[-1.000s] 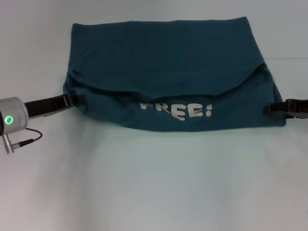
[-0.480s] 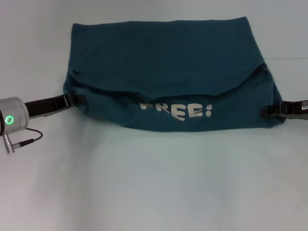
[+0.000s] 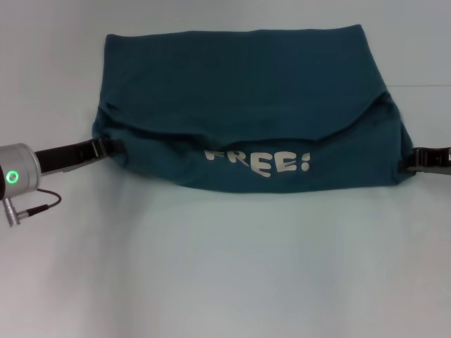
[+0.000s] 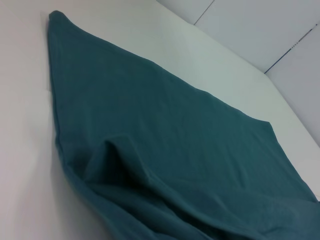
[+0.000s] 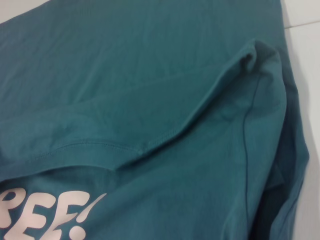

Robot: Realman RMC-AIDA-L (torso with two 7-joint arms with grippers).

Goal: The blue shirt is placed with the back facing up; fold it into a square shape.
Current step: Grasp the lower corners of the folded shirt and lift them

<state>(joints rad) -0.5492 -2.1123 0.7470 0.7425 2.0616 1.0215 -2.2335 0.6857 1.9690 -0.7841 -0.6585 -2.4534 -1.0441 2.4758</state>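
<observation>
The blue shirt [image 3: 239, 91] lies on the white table, folded into a wide band. Its near layer shows white "FREE!" lettering [image 3: 257, 163], and a curved hem [image 5: 150, 142] crosses just above the print. My left gripper [image 3: 113, 146] reaches in from the left, its tip touching the shirt's left edge at the fold. My right gripper [image 3: 403, 162] comes in from the right, with its tip at the shirt's right edge. Neither wrist view shows any fingers. The left wrist view has the shirt [image 4: 165, 150] with a raised wrinkle near the camera.
The white table [image 3: 225, 267] stretches bare in front of the shirt. A silver wrist housing with a green light [image 3: 15, 176] and a thin cable sits at the left edge. A seam in the table top [image 4: 240, 50] runs past the far side of the shirt.
My right gripper has gone from wide open to nearly closed at the shirt's right edge. The left gripper and the shirt stay where they were.
</observation>
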